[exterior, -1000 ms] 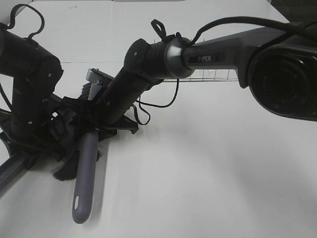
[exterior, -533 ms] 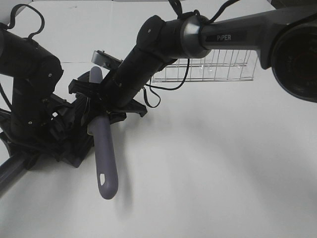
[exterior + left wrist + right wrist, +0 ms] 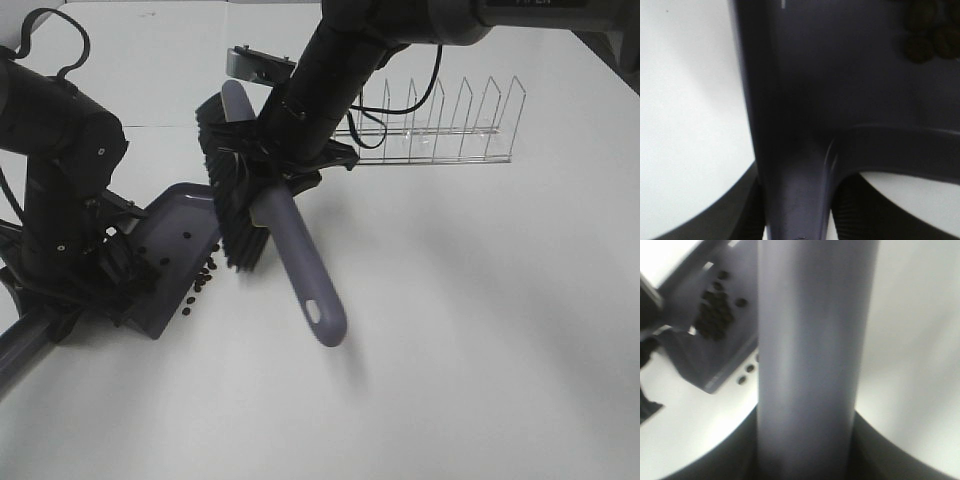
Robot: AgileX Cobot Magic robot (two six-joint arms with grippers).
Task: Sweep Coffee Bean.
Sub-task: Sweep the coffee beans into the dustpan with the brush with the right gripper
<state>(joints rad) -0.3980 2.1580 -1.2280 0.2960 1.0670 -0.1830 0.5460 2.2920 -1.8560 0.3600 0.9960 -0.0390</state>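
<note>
- The white table (image 3: 480,330) carried everything in the scene.
- The right arm (image 3: 340,60) reached down from the far side and across the middle towards the left half of the table.
- The left arm (image 3: 60,170) stood bent at the left edge of the high view.
- A clear wire rack (image 3: 450,130) stood at the far side, behind the right arm and apart from the tools.
- The brush (image 3: 295,255) hung tilted above the table, its grey handle pointing towards the camera and its black bristles (image 3: 232,200) just beside the open edge of the dustpan.
- The grey dustpan (image 3: 175,235) lay on the table, its mouth facing the brush.
- The right gripper (image 3: 285,165) was clamped on the brush handle (image 3: 810,350).
- The left gripper (image 3: 797,220) was clamped on the dustpan's handle, a finger (image 3: 725,215) on each side.
- The coffee beans (image 3: 200,285) lay partly inside the dustpan, with a cluster (image 3: 715,315) deep in the pan, and several on the table at the pan's lip (image 3: 746,372).
</note>
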